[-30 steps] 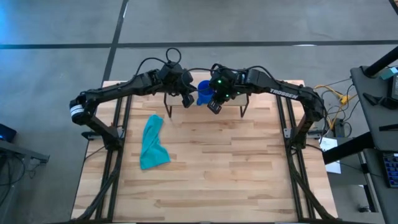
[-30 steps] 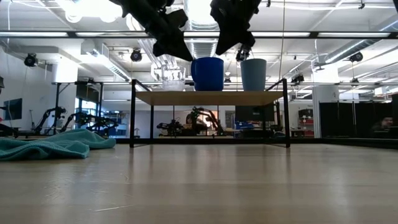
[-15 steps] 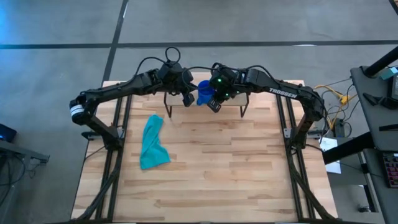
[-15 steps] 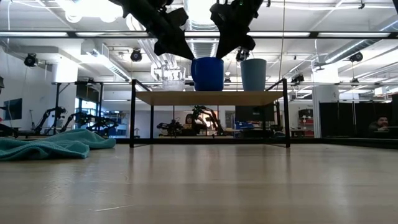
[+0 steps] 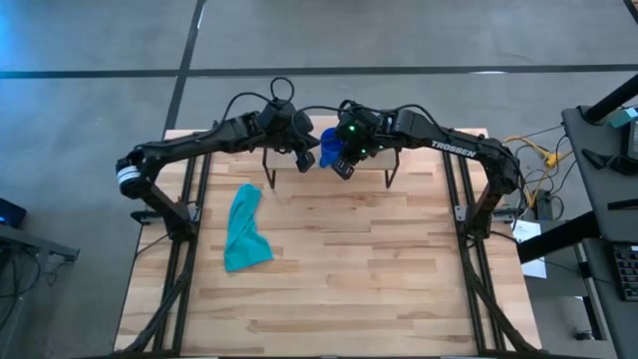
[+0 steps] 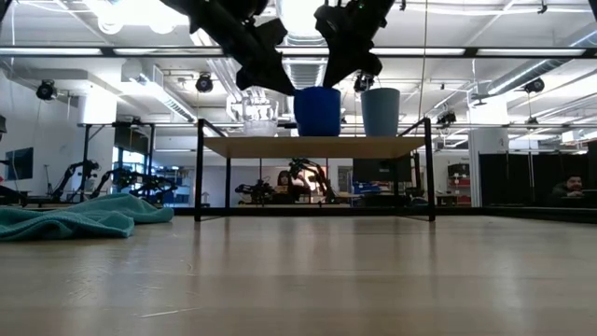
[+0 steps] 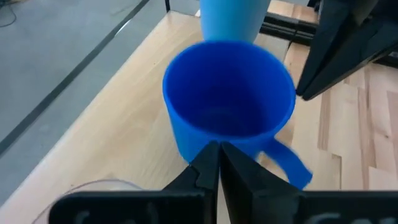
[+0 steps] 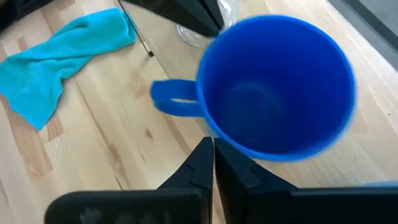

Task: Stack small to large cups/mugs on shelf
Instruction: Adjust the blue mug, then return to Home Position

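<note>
On the shelf [image 6: 317,147] the dark blue handled mug [image 6: 317,110] stands upright between the clear glass cup [image 6: 258,121] and the lighter blue handleless cup [image 6: 380,112]. My left gripper [image 6: 283,87] is shut and comes down slanting from the glass's side to the mug's rim. My right gripper [image 6: 333,81] is shut too and hangs just over the mug's rim on the other side. The left wrist view shows the mug [image 7: 229,102] with the lighter blue cup [image 7: 230,18] behind it. In the right wrist view the mug's handle [image 8: 174,99] points toward the teal cloth. My left gripper has its shut fingertips [image 7: 217,152] against the mug's outer wall [image 7: 193,140] just below the rim, beside the handle [image 7: 289,165], slanting down from the table's left. The mug stands upright on the shelf board. My right gripper's shut fingertips [image 8: 210,149] lie at the mug's wall [image 8: 249,149]; I cannot tell whether they touch.
A teal cloth [image 5: 245,231] lies crumpled on the left half of the wooden table [image 5: 379,289]. The shelf's thin black legs [image 6: 198,177] stand at the table's far edge. The near part of the table is bare wood.
My left gripper has moved a little toward the table's right, against the mug. The mug has slid slightly along the shelf toward the lighter blue cup, staying upright. My right gripper has shifted only slightly above the mug.
</note>
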{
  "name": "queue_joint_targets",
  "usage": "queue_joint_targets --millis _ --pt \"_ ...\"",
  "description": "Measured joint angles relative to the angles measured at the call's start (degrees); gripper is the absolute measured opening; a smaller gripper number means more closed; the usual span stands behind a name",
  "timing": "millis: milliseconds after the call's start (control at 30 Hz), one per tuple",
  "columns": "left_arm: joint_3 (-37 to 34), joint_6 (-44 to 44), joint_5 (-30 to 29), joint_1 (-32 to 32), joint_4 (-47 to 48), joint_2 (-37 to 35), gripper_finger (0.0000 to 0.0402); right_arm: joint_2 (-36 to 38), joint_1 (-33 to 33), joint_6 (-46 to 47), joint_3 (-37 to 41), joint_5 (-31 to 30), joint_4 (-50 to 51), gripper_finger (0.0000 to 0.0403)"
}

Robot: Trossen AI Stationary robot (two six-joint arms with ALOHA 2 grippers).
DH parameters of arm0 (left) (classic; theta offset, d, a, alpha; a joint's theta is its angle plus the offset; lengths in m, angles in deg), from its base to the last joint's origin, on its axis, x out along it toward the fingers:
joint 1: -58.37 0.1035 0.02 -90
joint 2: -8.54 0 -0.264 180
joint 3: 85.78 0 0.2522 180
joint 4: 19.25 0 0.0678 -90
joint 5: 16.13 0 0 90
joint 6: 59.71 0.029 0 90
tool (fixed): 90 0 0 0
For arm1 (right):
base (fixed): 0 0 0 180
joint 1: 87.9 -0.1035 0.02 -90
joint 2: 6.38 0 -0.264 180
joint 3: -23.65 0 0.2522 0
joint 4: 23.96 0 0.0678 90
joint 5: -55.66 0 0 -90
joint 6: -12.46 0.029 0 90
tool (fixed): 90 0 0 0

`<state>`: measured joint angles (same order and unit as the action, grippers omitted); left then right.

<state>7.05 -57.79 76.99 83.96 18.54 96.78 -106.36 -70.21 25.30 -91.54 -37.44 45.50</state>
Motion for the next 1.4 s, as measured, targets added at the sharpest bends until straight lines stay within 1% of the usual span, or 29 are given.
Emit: queue_joint_targets --millis 233,567,1067,1267,1400 --pt "0.04 0.00 0.08 0.01 -0.39 0.12 0.0000 0.00 0.37 -0.74 0.00 0.02 -0.30 0.0008" --pt "0.07 0.19 1.06 0.21 -1.29 0.12 0.0000 0.00 3.23 -1.51 0.00 0.01 -0.34 0.0009" --pt "0.07 0.48 1.13 0.73 -1.52 0.11 0.0000 0.09 2.97 -2.71 -0.55 0.14 0.18 0.0009" --pt "0.45 0.38 1.70 0.73 -1.48 -1.36 0.0000 0.11 1.90 -2.59 -3.25 0.30 4.41 0.0009" --pt "1.62 -0.03 4.88 0.58 -1.09 -4.07 0.0000 0.15 0.35 -2.78 -7.42 0.48 9.04 0.0009"
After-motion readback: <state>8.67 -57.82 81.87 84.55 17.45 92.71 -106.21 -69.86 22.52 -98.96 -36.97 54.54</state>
